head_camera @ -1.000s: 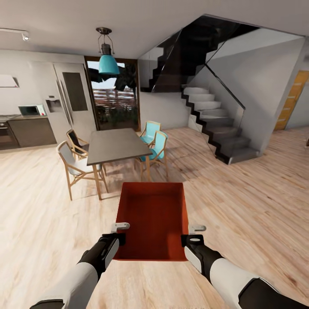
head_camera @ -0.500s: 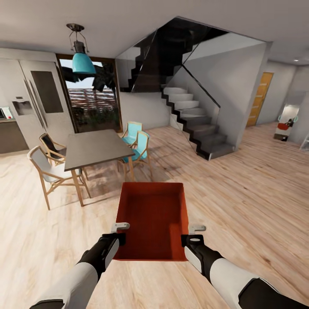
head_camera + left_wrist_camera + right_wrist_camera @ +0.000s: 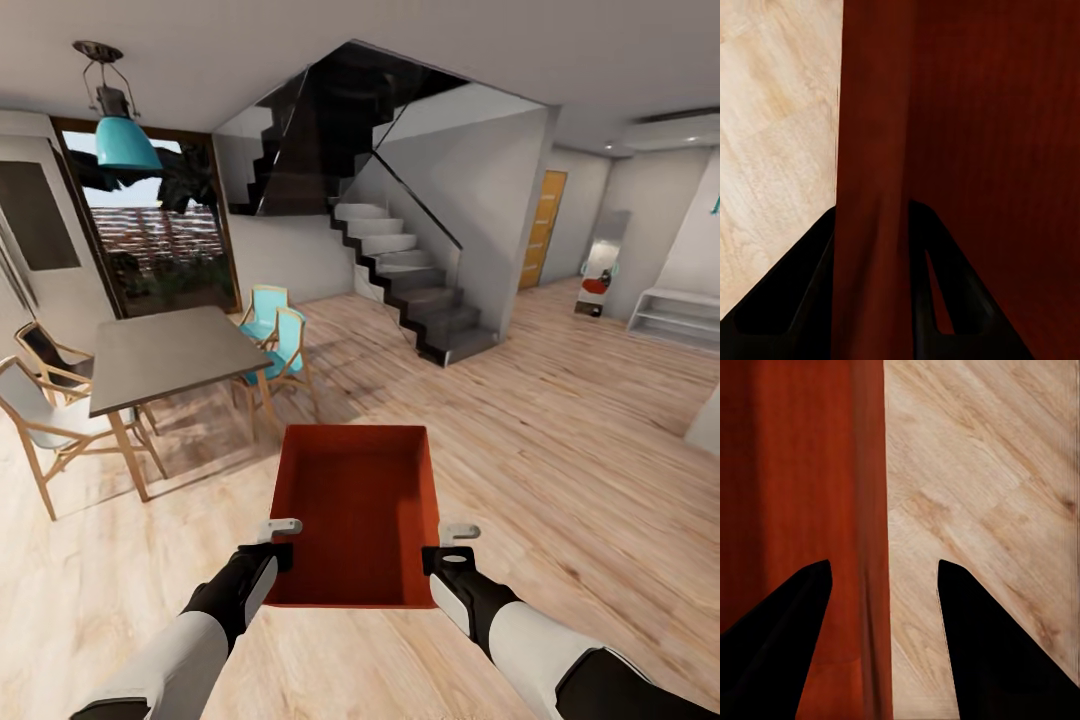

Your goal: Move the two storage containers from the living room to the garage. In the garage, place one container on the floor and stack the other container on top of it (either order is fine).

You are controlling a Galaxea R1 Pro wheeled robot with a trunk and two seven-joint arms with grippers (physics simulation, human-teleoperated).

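Head view, 1 storage container (image 3: 358, 520), left hand (image 3: 283, 541) pinching wall, right hand (image 3: 446, 547) spread, prob. loose.

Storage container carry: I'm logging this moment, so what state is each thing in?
storage container: empty, level, held above the wood floor.
left gripper: shut on the container's left wall.
right gripper: straddling the right wall, gap beside one finger.
orange door: closed.
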